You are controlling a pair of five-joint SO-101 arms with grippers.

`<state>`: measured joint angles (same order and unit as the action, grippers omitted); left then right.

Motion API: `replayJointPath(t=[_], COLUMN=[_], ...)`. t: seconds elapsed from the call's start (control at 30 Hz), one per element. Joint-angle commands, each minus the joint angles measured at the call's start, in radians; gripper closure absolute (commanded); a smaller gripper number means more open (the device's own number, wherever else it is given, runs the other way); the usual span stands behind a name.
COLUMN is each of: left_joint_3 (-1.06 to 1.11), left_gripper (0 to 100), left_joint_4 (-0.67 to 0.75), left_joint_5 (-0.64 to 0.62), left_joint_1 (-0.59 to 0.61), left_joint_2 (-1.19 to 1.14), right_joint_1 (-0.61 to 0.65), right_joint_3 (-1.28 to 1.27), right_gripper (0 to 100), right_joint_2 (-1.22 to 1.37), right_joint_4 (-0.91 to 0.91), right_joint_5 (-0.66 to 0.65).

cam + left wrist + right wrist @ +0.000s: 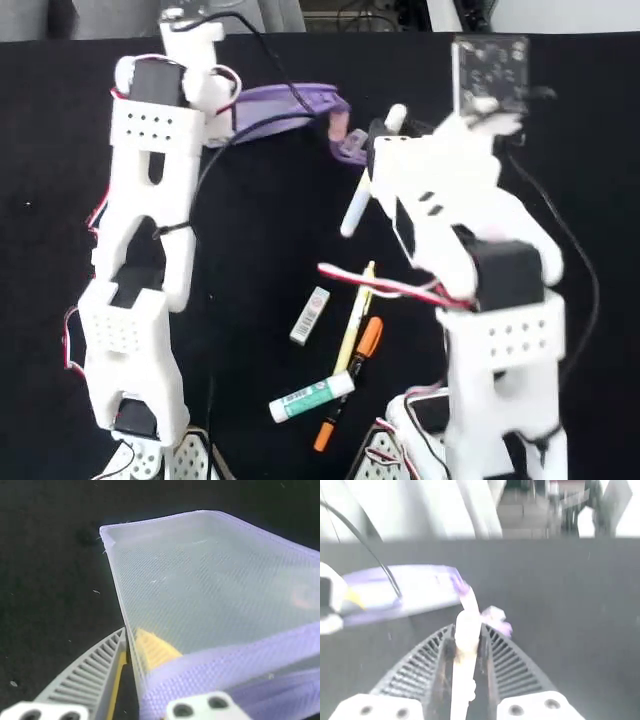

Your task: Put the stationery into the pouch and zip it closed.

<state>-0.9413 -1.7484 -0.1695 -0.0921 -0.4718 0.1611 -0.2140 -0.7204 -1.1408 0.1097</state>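
Observation:
The translucent pouch [285, 105] with a purple zip edge is held up over the back of the black table. My left gripper [222, 105] is shut on its left end; in the left wrist view one grey ribbed finger [95, 667] lies outside the pouch [210, 580] and a yellow pad shows through the mesh. My right gripper [378, 155] is shut on a white pen [357, 208], held tilted just right of the pouch's open end. In the right wrist view the pen [465, 650] stands between the jaws of that gripper [467, 630], its tip near the pouch [405, 592].
On the table between the arms lie a small white eraser [310, 315], a yellow pen [353, 320], an orange marker [358, 362] and a glue stick [312, 397]. Red and white cables hang across the right arm above them.

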Motion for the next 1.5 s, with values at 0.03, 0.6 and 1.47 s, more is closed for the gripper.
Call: replayJointPath(t=[0.03,0.6,1.47], left_joint_3=[0.036,0.147,0.295], left_gripper=[97,97,97], left_joint_4=[-0.014,-0.014,-0.009], left_joint_5=[-0.017,-0.061,-0.055], left_joint_1=[-0.039,-0.045,-0.027], left_joint_2=[0.106,0.259,0.253], right_joint_1=[-0.009,0.161,0.212], right_joint_3=[0.005,-0.010,-0.401], right_gripper=[98.8,98.7,98.8], right_joint_2=[-0.097,-0.200,-0.294], right_joint_4=[0.077,0.269,0.870], right_joint_5=[0.000,0.000,-0.006])
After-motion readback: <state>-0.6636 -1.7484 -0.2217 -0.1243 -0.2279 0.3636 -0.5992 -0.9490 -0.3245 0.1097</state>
